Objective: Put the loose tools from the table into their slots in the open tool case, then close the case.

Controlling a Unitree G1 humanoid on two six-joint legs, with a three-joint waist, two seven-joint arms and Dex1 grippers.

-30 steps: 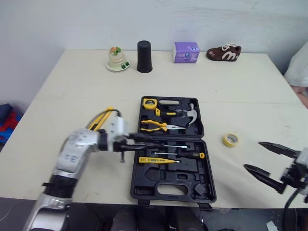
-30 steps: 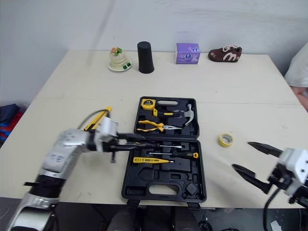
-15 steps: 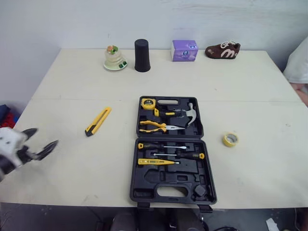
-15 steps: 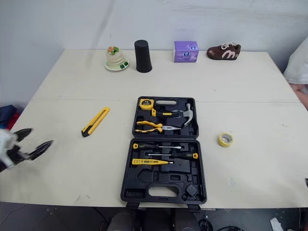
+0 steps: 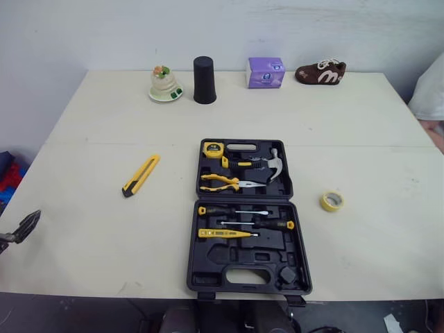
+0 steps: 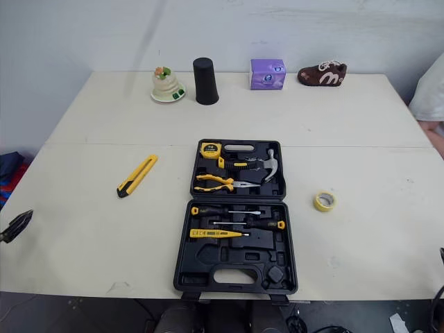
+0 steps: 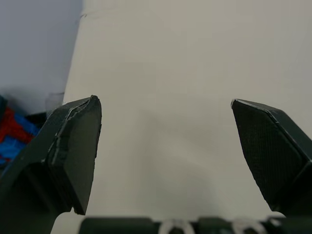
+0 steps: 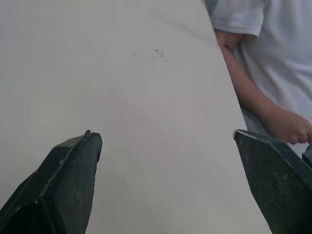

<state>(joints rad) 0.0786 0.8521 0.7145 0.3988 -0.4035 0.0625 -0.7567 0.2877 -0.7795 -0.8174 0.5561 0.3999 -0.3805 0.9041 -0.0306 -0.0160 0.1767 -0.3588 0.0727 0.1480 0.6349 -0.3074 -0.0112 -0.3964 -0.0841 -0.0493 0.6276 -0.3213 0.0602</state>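
1. Left tool [image 7: 163,105] released, fingers [image 7: 73,146] wide apart, above the bench [image 7: 165,58].
2. Right tool [image 8: 165,135] released likewise.
3. Tool case [image 5: 208,258] lies open mid-bench; utility knife [image 5: 141,175] at its 9 o'clock, tape roll [image 5: 332,201] at 3 o'clock.

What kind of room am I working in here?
Probably an indoor test room rather than a workshop: a plain table against a bare wall, unrelated props along its far edge (black cup, purple box, brown shoe), and one open tool case.
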